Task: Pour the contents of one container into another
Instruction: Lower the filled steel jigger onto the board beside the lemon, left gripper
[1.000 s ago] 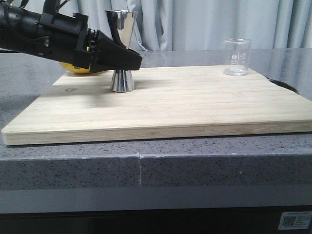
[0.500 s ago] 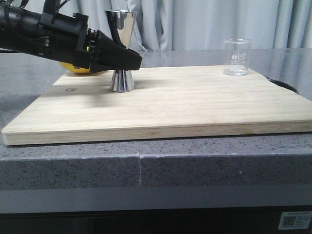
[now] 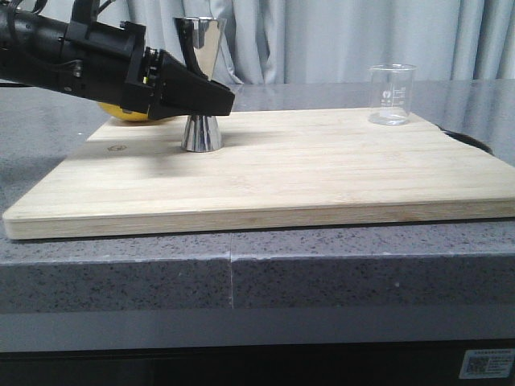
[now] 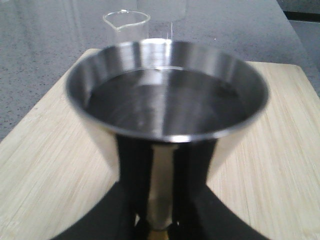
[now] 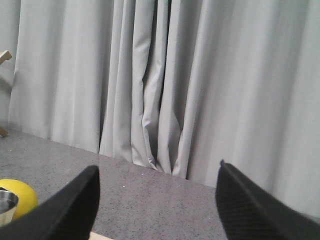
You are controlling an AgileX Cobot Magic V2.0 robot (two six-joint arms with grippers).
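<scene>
So I'm sitting here with the left gripper [image 3: 211, 95] reaching in from the side, its black fingers [image 4: 132, 165] straddling the waist of the steel jigger [image 3: 201, 88], which is standing on the left part of the bamboo board [image 3: 282, 173]. In the left wrist view the fingers are sitting tight against the stem under the upper cup, so I'm reading that as clamped, though I can't swear how firm the hold is. The glass beaker [image 3: 392, 94] is standing upright way over at the far-right corner of the board, well apart from the jigger, and nobody is holding it. The right gripper [image 5: 157, 200] is spread wide, holding nothing, and looking at the curtain. What I'm worrying about: the jigger is tall and top-heavy on a small foot, so any sideways nudge from that arm could tip it or skate it across the wood. The cup looks dark inside and I can't tell whether anything's in it. There's also a large yellow object sitting just behind the left arm, so swinging back could knock it rolling.
</scene>
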